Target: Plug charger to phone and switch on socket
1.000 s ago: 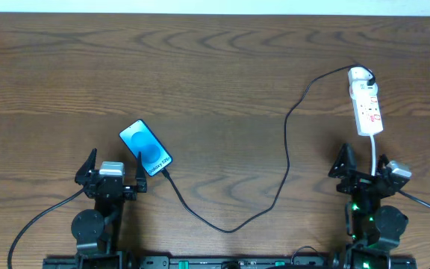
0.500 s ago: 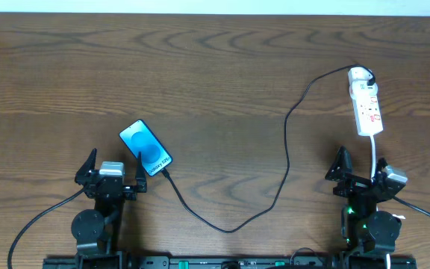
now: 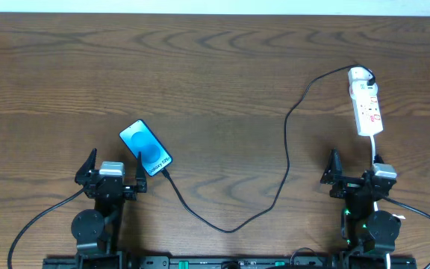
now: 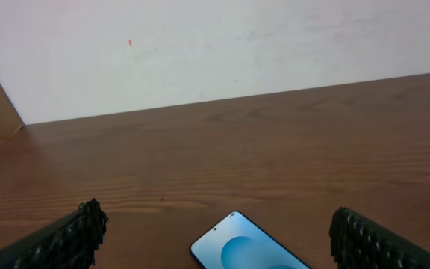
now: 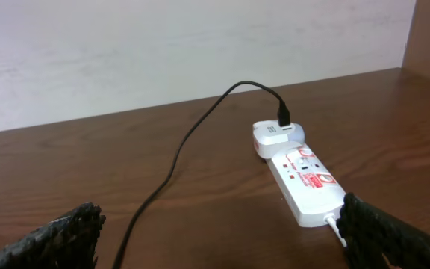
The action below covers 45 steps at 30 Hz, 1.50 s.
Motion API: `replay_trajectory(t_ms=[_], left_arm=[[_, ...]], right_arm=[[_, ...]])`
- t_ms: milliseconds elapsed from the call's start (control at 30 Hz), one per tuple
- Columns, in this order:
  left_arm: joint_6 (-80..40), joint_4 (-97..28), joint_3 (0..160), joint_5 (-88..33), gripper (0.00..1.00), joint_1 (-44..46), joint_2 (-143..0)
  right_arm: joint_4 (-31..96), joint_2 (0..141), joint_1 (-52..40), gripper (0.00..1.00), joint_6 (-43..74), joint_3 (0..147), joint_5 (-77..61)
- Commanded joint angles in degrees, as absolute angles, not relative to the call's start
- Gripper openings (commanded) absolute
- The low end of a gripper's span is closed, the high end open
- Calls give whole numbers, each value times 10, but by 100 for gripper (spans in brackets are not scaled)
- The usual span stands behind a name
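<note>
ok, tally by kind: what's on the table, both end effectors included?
phone: 1
charger cable: 1
power strip: 1
end effectors: 2 (left end effector, right end effector, both open)
Total: 5

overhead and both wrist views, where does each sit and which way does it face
overhead: fixed above the table, looking straight down; left arm and right arm at the bottom edge
left wrist: on the left arm, facing the wall across the table; own fingers in the bottom corners, phone just ahead
right wrist: on the right arm, facing forward at the socket and charger; own fingers in the corners
shared: overhead and left wrist both show the phone
</note>
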<state>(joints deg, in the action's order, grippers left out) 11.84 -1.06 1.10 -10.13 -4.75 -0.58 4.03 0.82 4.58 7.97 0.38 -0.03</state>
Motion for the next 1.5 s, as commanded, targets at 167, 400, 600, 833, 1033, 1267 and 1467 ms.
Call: replay_trajectory(t_ms=[167, 400, 600, 833, 1033, 1267, 1467], left_arm=[[117, -32, 2, -109, 98, -47, -2], [117, -32, 2, -109, 98, -47, -2], [117, -32, 2, -109, 98, -47, -2], [117, -32, 2, -109, 98, -47, -2], [117, -32, 2, -109, 98, -47, -2], [117, -32, 2, -109, 98, -47, -2], [117, -32, 2, -109, 98, -47, -2]], right_arm=[[43, 3, 40, 99, 68, 3, -6], [43, 3, 20, 99, 52, 3, -6], [43, 3, -5, 99, 25, 3, -6], [40, 3, -9, 99, -19, 3, -46], [40, 3, -9, 99, -24, 3, -49], [41, 3, -9, 99, 1, 3, -47], [40, 3, -8, 99, 10, 3, -46]])
